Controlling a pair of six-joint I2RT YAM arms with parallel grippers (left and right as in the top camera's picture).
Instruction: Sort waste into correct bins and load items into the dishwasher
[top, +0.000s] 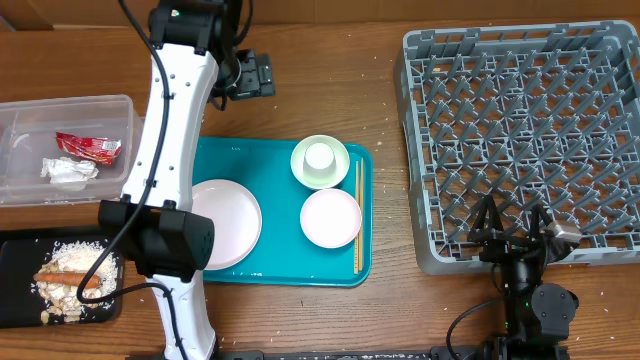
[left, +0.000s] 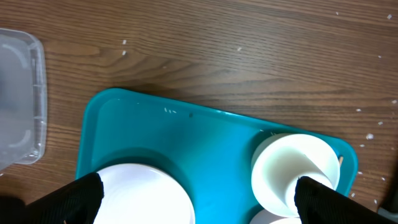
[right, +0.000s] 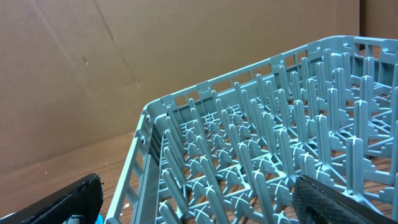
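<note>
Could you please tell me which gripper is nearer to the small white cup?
Left. The left gripper hovers open over the teal tray's far side, just left of the cup; the right gripper sits open at the grey rack's near edge.

I'm looking down on a brown wooden table (top: 330, 110), and on my overhead feed the grain runs left to right, filling the view edge to edge. Tiny pale specks (left: 240, 48) lie scattered over the wood, clearest on the left wrist feed. The light is soft and even, and the shadows on the tabletop are blurred at their edges. On the right wrist feed, a flat tan panel (right: 112, 56), cardboard by the look of it, rises behind the table, faint creases slanting across it
</note>
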